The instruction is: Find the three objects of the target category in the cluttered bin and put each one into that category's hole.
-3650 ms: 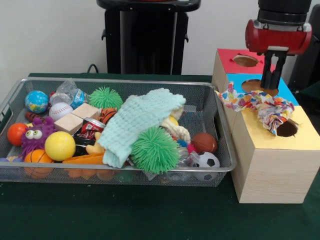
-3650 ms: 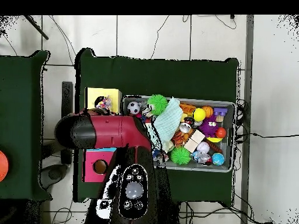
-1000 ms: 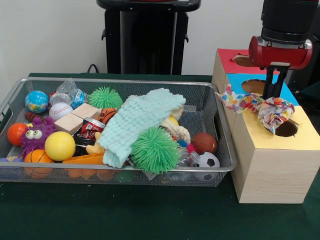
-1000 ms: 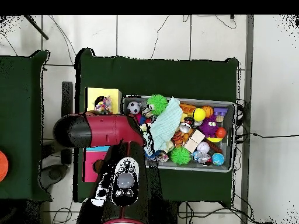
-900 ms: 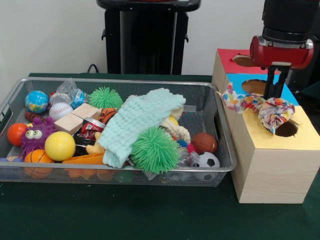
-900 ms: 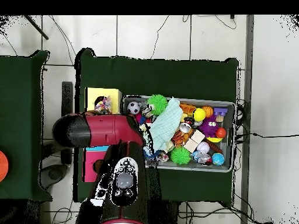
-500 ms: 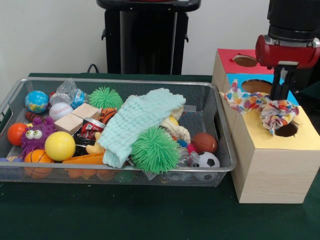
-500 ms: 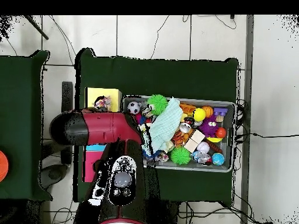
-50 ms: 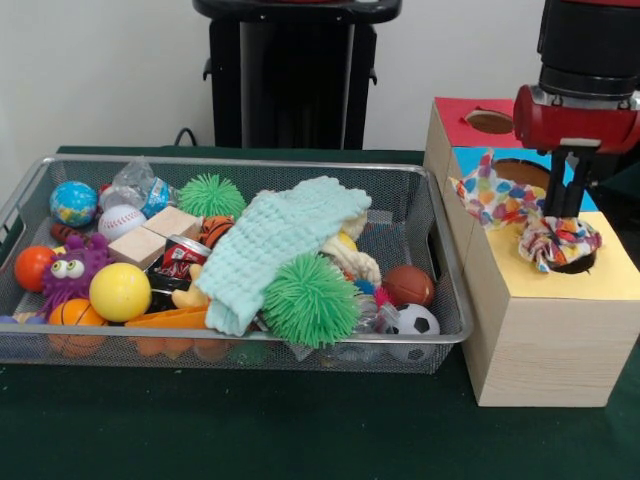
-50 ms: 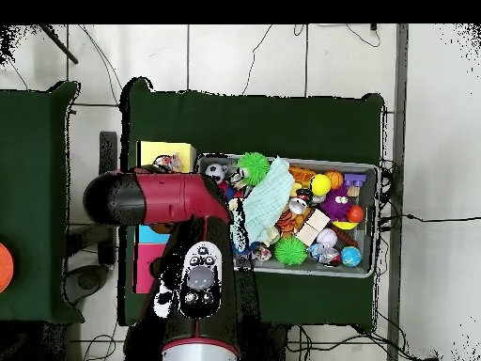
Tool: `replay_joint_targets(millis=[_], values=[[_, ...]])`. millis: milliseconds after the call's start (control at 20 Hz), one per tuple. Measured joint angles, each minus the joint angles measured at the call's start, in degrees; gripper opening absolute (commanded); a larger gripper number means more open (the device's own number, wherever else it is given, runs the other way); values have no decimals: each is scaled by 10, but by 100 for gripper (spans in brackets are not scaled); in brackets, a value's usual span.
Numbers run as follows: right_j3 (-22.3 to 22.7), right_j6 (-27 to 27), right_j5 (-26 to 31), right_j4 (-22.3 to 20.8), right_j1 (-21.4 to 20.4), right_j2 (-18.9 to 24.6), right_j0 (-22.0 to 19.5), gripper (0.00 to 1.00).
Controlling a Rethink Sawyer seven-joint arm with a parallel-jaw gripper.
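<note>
In the front view, the gripper (image 9: 567,208) comes down at the upper right of the frame, under the red wrist of the arm (image 9: 578,105). Its dark jaws stand close together over the yellow box top, their tips buried in the bunched end of the multicoloured fabric strip (image 9: 557,240). They appear to pinch that cloth, though the tips themselves are hidden by it. The bunched end sits over the hole of the yellow-topped wooden box (image 9: 545,330) at the right centre. The rest of the strip trails up and left across the box edge towards the blue-topped box (image 9: 470,160). Behind that stands the red-topped box (image 9: 458,118), its round hole showing.

The wire mesh bin (image 9: 240,355) fills the left and centre of the frame on the dark green tabletop (image 9: 250,430). A pale mint knitted cloth (image 9: 280,240) lies across the heap in the middle. A spiky green ball (image 9: 310,300) rests against its lower edge. A yellow ball (image 9: 119,291) and a purple toy with big eyes (image 9: 70,270) sit at the bin's left end. A small soccer ball (image 9: 415,322) and a brown ball (image 9: 408,285) lie at its right end.

In the overhead view, the arm covers the left centre of the frame, hiding the jaws and most of the boxes. A corner of the yellow top and a scrap of the strip show just above the arm. The bin lies to the right of centre.
</note>
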Motion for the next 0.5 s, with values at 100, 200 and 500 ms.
replay_joint_targets(millis=[100, 200, 500], values=[[-3, 0, -4, 0, 4, 1, -1, 0], [-7, 0, -7, 0, 7, 1, -3, 0], [-9, 0, -22, 2, 11, 3, -6, 0]])
